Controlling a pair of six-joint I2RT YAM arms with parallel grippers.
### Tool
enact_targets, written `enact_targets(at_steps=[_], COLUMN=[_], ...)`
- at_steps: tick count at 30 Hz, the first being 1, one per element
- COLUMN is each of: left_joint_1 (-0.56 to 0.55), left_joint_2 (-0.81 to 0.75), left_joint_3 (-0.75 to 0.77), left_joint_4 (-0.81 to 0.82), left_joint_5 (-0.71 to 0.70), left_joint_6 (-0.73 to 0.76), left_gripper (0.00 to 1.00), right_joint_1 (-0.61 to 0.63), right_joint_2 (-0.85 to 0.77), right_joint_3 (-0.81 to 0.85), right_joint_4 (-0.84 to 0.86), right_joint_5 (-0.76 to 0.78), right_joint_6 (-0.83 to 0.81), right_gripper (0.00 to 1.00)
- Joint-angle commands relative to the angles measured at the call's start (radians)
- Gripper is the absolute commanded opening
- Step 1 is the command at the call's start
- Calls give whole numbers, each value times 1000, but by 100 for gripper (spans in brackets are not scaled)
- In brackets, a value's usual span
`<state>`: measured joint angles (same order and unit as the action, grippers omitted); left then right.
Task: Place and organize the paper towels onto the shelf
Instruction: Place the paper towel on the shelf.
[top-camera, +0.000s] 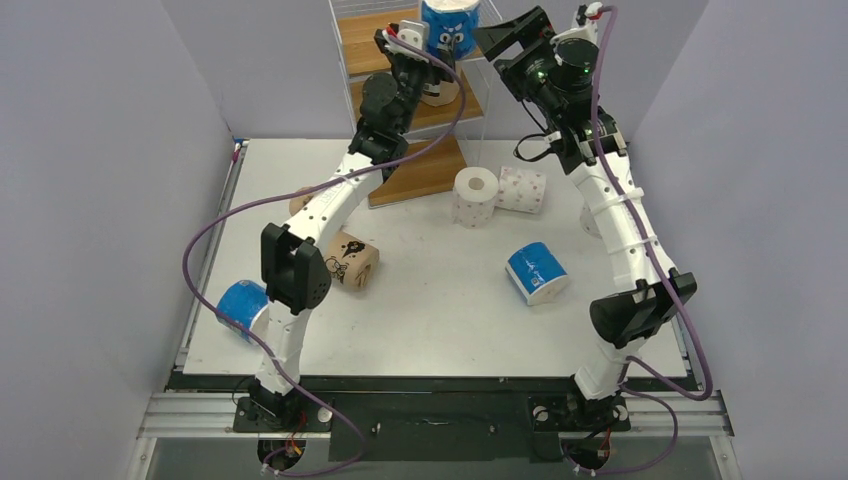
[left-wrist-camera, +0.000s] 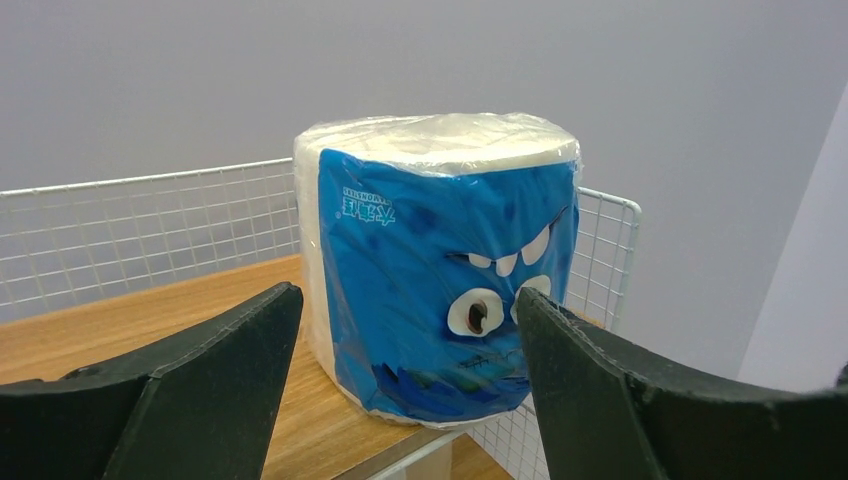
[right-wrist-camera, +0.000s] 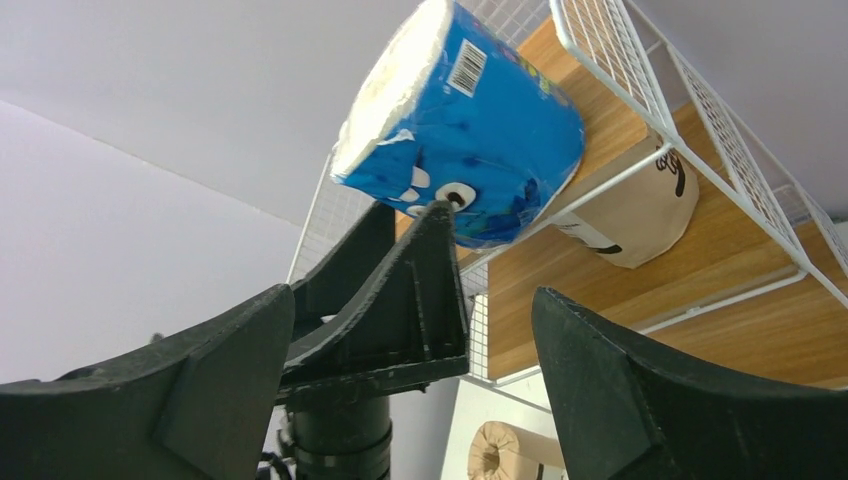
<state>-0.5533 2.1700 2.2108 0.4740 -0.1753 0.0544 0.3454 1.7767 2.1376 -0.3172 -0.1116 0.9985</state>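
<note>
Grey-lilac walls close in a white table (top-camera: 430, 330), with the shelf (top-camera: 372, 40) standing at its far edge. Both arms reach up to its top board.

The left gripper (left-wrist-camera: 405, 300) is released, its jaws spread wide. A blue roll (left-wrist-camera: 440, 270) stands upright straight ahead of it, just beyond the fingertips and centred on the gap. Neither finger touches the wrap, and the printed face looks back at the wrist. The roll sits at the corner of the top board, and its base reaches the board's near edge. White wire mesh runs close behind it and wraps round on the gripper's right. To the gripper's left the board lies bare and open.

The right gripper (right-wrist-camera: 412, 295) is also released, with nothing between its jaws. It hangs outside the frame, beside the left gripper and above the level of the top board. From there the blue roll is ahead, above the left gripper's black fingers. A tan roll (right-wrist-camera: 630, 215) sits on the middle tier, ahead and to the right gripper's right, behind the front wire.

Down on the table, well below both grippers, lie two white rolls (top-camera: 498, 192) side by side. A second blue roll (top-camera: 537, 272) and a tan roll (top-camera: 350, 260) also lie there, apart from each other. A third blue roll (top-camera: 242, 305) rests at the table's left edge.
</note>
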Motion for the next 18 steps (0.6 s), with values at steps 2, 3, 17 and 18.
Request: enact_targets(at_steps=[2, 3, 17, 18], left_joint_1=[3, 1, -88, -108], left_joint_2=[4, 1, -287, -346], left_joint_3=[60, 63, -87, -155], left_joint_4=[-39, -43, -143, -130], left_joint_5=[-3, 3, -24, -39], left_joint_6=[-48, -47, 16, 23], left_gripper=[80, 82, 96, 96], right_joint_1=[-9, -9, -8, -4], right_joint_2=[-82, -84, -120, -114], right_joint_3=[-28, -30, -73, -75], right_joint_4=[104, 105, 99, 102], right_joint_5=[-7, -7, 36, 40], right_joint_6=[-30, -32, -152, -163], right_gripper=[83, 84, 82, 81])
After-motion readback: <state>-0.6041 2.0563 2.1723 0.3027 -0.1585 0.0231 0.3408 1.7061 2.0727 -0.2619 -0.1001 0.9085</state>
